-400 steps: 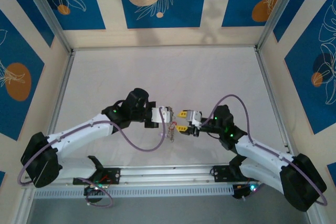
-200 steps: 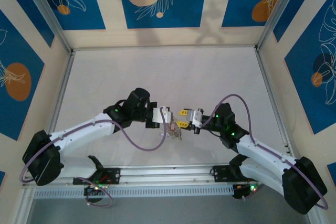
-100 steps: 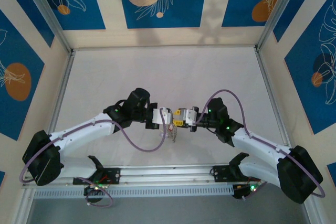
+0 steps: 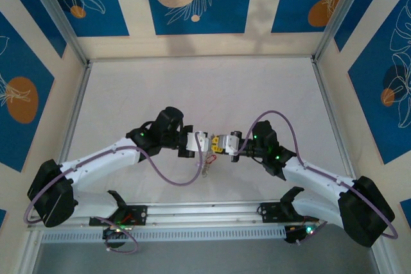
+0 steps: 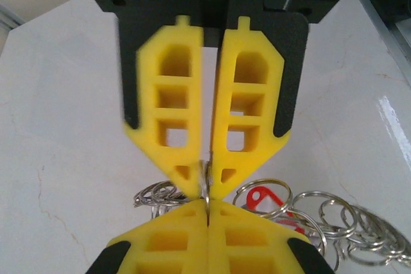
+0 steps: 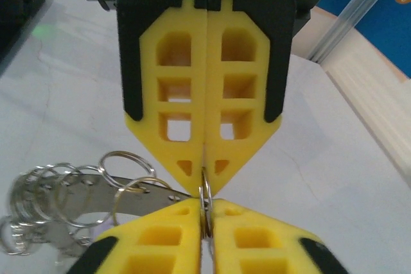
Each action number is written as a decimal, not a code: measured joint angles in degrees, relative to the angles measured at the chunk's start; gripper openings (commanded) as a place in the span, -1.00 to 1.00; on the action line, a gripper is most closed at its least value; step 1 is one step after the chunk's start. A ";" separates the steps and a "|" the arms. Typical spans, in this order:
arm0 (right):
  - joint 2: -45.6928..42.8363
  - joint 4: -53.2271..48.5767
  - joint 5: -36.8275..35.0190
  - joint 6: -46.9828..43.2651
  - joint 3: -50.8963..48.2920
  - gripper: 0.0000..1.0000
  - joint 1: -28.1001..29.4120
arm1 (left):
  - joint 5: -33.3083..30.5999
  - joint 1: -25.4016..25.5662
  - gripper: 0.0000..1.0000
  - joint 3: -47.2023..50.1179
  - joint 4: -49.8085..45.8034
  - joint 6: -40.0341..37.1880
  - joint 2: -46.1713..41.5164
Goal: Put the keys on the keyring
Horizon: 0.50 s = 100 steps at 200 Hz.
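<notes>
Meeting tip to tip above the near half of the table (image 4: pixel 192 88), left gripper (image 5: pixel 207 206) and right gripper (image 6: pixel 205 206) both pinch one thin loop of the keyring (image 6: pixel 204 189); side and far walls (image 4: pixel 199 46) stand well off.

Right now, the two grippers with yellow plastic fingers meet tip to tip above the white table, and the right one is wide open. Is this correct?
Not quite. The right gripper is shut, not wide open: its fingers are pressed together on a thin silvery metal ring, as the right wrist view shows. The rest is right.
</notes>
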<state>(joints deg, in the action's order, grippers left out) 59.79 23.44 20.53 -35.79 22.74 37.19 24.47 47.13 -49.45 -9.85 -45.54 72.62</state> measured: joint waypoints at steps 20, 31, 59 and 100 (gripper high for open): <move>0.00 0.83 0.22 0.90 -0.46 -1.00 -0.02 | -0.13 -0.02 -0.75 0.00 0.00 0.04 0.00; -0.20 1.44 0.24 1.14 -0.79 -1.00 -0.02 | -0.09 -0.02 -0.66 0.00 0.33 0.37 0.00; -1.29 4.44 1.20 2.84 -2.84 -1.00 -0.57 | 0.39 0.02 -0.65 0.02 1.11 0.42 0.00; -2.25 9.53 4.81 6.71 -4.79 -1.00 -2.32 | 0.61 0.02 -0.64 0.57 1.46 0.00 -0.02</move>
<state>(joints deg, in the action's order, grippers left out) 57.54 32.97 25.34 -29.08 17.96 34.87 25.08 47.16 -48.88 -8.38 -45.54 72.60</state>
